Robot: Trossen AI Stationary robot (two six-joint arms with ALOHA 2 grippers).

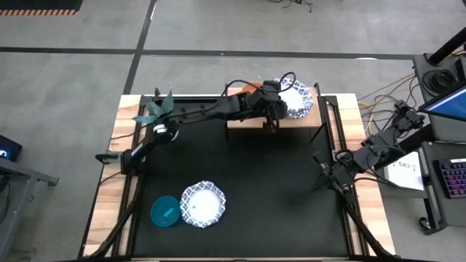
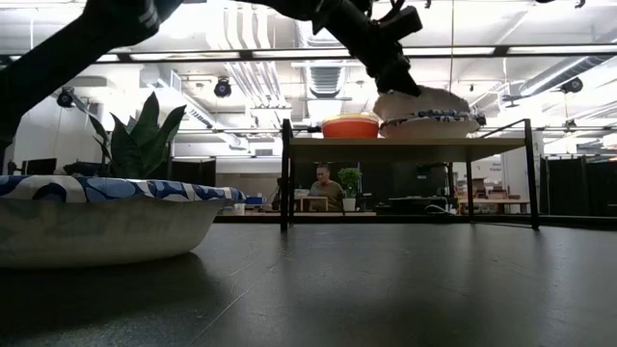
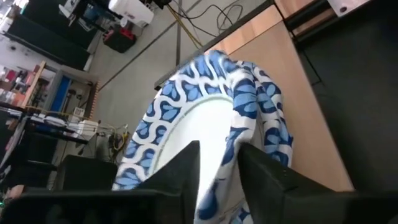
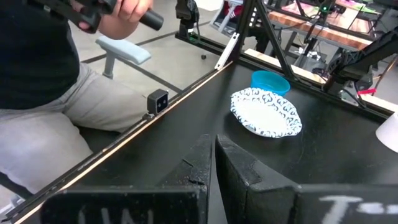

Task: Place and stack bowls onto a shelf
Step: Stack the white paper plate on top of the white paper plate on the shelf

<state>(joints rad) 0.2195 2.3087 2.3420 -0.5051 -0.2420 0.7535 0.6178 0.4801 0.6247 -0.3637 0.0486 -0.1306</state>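
Up on the shelf (image 1: pixel 251 121), patterned bowl (image 1: pixel 297 100) rim-up, tilted.

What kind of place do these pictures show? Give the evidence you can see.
Probably a robotics lab or workshop. Bare ceiling ducts and pipes run overhead, loose cables trail across the grey concrete floor, and a person sits at a desk beyond the black wood-edged table.

You have a patterned bowl (image 1: pixel 297 100) tilted on the shelf (image 1: pixel 309 118), its blue-and-white rim between the left pincer (image 1: pixel 275 109) fingers. Just beside that pincer sits a red bowl (image 1: pixel 253 86). Well away from it on the counter, another patterned bowl (image 1: pixel 203 204) touches a teal bowl (image 1: pixel 165 211).
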